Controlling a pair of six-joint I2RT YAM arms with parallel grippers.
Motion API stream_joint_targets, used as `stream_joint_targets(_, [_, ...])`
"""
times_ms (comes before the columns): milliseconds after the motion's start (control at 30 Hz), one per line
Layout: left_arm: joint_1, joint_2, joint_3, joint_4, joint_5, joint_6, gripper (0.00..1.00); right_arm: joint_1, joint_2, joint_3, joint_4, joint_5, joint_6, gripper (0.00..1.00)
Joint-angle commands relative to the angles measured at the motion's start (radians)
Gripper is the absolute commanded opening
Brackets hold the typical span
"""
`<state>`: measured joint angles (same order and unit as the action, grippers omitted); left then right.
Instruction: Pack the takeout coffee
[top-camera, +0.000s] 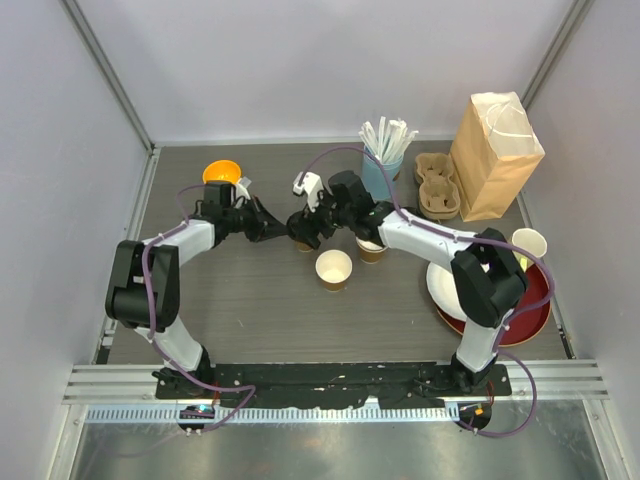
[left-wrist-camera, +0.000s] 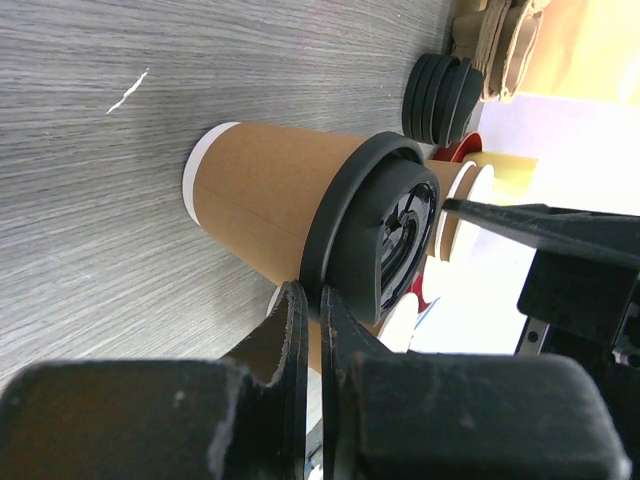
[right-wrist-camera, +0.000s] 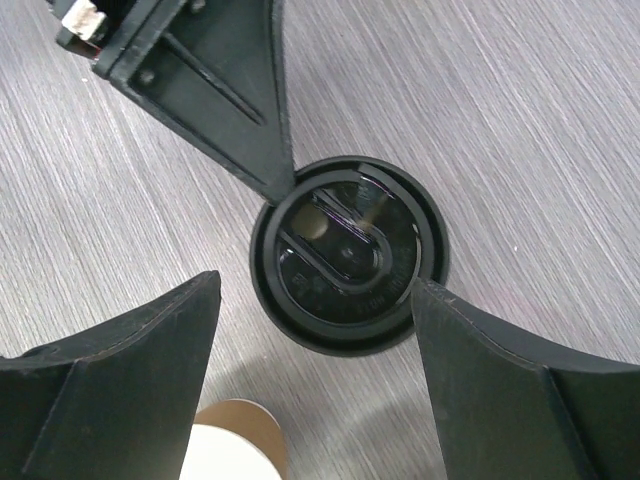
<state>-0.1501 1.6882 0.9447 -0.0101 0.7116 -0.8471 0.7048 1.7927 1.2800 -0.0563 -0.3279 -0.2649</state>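
Observation:
A kraft-brown takeout coffee cup (left-wrist-camera: 265, 200) stands on the grey table, with a black lid (right-wrist-camera: 350, 255) on it. My left gripper (left-wrist-camera: 312, 295) is shut on that lid's rim, pinching it from the side. My right gripper (right-wrist-camera: 315, 285) hangs open straight above the lid, one finger on each side, and its right fingertip is close to the rim. In the top view both grippers meet over this cup (top-camera: 303, 243) at mid-table. A second kraft cup (top-camera: 334, 268), lidless and white inside, stands just in front. Another kraft cup (top-camera: 371, 250) sits partly under the right arm.
A stack of black lids (left-wrist-camera: 445, 95) lies to the right of the cup. At the back right are a light-blue cup of straws (top-camera: 383, 165), a cardboard cup carrier (top-camera: 437, 185) and a brown paper bag (top-camera: 493, 155). An orange bowl (top-camera: 222, 172) sits back left. A pale yellow cup (top-camera: 529, 243) and red plate (top-camera: 535, 310) are on the right.

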Motion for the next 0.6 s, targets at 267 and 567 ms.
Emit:
stream_joint_targets(267, [0.064,-0.048,0.039,-0.034,-0.018,0.031,0.00,-0.047,-0.211,0.076,0.013,-0.014,0.157,0.82])
stream_joint_targets(567, [0.122,-0.042,0.069,-0.076,0.008,0.020,0.02,-0.126,-0.306,0.030,-0.028,0.081,0.233,0.82])
